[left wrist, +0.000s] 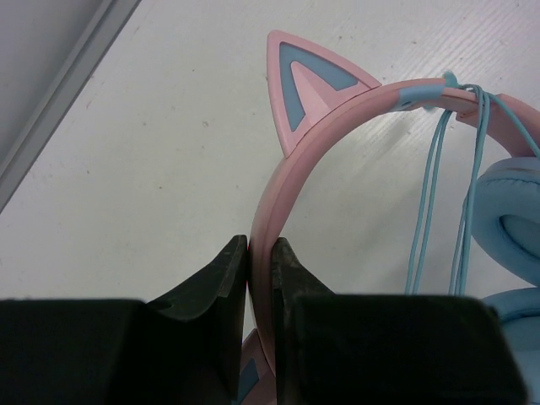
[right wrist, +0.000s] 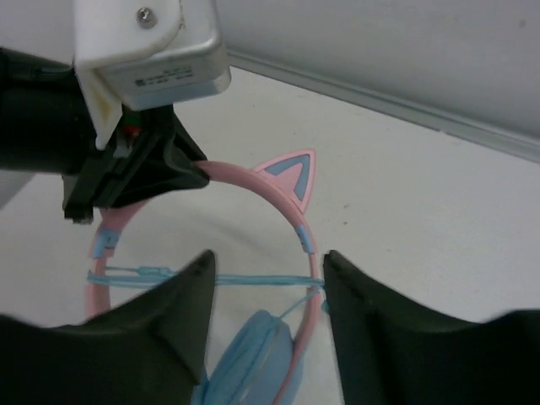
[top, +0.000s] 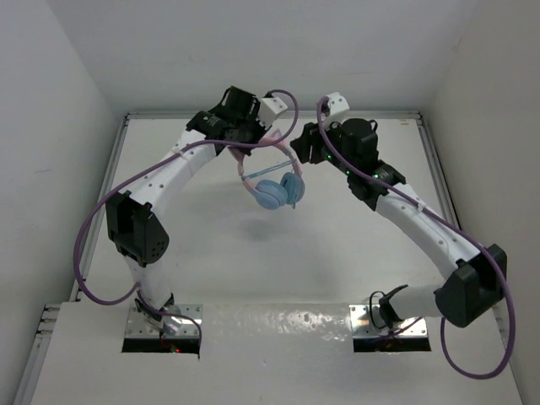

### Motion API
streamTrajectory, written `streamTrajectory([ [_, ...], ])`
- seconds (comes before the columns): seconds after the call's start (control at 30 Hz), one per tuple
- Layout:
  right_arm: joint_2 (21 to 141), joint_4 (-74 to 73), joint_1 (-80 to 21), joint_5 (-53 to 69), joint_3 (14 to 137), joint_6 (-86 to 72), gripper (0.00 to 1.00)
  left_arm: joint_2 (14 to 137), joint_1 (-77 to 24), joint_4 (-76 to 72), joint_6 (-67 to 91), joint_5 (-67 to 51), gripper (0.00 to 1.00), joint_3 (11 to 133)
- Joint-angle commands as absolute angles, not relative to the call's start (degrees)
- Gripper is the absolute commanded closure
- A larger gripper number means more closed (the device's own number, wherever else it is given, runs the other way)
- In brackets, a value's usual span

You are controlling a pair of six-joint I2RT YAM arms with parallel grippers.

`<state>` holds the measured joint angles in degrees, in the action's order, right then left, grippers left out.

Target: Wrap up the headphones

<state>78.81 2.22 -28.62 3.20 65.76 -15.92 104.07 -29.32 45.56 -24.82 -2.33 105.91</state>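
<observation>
Left gripper [left wrist: 260,246] is clamped shut on the pink headband [left wrist: 288,169] of the headphones [top: 274,191], just along from one cat ear [left wrist: 305,84], holding them up off the table [top: 211,253]. Right gripper [right wrist: 266,263] hangs at the headband's other side, jaws parted, gripping nothing. Beyond them the pale blue cable [right wrist: 253,278] stretches across the band, above an ear cup [right wrist: 253,350].

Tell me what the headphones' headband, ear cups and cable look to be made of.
Headband: pink hard plastic, likely; smooth satin surface, crisp moulded edges.
Ear cups: light blue padding, probably soft faux leather; rounded, matte, cushion-like.
Cable: thin pale blue, seemingly rubbery sheath; stretches in nearly straight strands.
</observation>
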Motion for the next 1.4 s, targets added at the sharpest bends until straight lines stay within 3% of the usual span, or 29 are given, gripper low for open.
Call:
streamTrajectory([
  [0.0, 77.1, -5.3, -28.7, -0.8, 65.9, -17.2, 0.57, 100.9, -29.7, 40.3, -21.8, -2.9, 1.0, 106.5],
  [0.07, 77.2, -7.5, -28.7, -1.7, 64.7, -17.4, 0.67, 101.0, -29.6, 39.8, -21.4, -2.5, 1.0, 106.6],
  [0.1, 77.3, -9.2, -28.7, -1.6, 64.5, -18.3, 0.65, 101.0, -29.6, 39.6, -21.2, -1.9, 1.0, 106.6],
  [0.2, 78.5, -12.2, -28.7, -0.2, 64.2, -22.0, 0.42, 101.2, -29.8, 38.8, -20.0, -0.3, 1.0, 106.7],
  [0.3, 78.4, -10.2, -28.8, -0.2, 62.2, -25.5, 0.32, 101.2, -29.7, 38.4, -19.4, -0.3, 1.0, 106.7],
  [0.47, 80.8, -5.4, -28.8, -0.2, 61.9, -24.8, 0.3, 101.2, -29.8, 38.8, -19.5, -0.9, 1.0, 106.3],
  [0.63, 85.7, -11.4, -28.8, -0.2, 67.1, -24.7, 0.31, 100.8, -29.8, 38.4, -19.1, 1.7, 1.0, 106.3],
  [0.93, 87.4, -6.7, -29.5, 0.4, 62.9, -30.8, 0.31, 101.2, -29.8, 37.8, -15.7, 2.6, 1.0, 106.5],
  [1.07, 89.5, -5.4, -29.7, 5.3, 64.4, -31.9, 0.37, 101.0, -29.9, 37.8, -15.2, 3.1, 1.0, 106.6],
  [1.17, 89.9, -5.2, -29.7, 5.4, 64.3, -32.3, 0.59, 100.8, -29.9, 37.6, -14.7, 3.8, 1.0, 106.8],
  [1.2, 89.7, -4.9, -29.7, 4.9, 64.1, -32.3, 0.73, 100.8, -29.8, 37.5, -14.8, 3.9, 1.0, 106.7],
  [1.27, 88.5, -4.0, -29.7, 3.6, 63.3, -31.3, 0.88, 100.8, -29.8, 37.6, -14.7, 4.0, 1.0, 106.4],
  [1.3, 88.2, -3.9, -29.7, 2.8, 63.0, -30.9, 1.0, 100.9, -29.8, 37.7, -14.5, 4.0, 1.0, 106.2],
  [1.37, 86.9, -4.3, -29.7, 0.5, 62.8, -29.1, 1.0, 100.9, -29.8, 37.7, -13.8, 3.6, 1.0, 105.5],
])
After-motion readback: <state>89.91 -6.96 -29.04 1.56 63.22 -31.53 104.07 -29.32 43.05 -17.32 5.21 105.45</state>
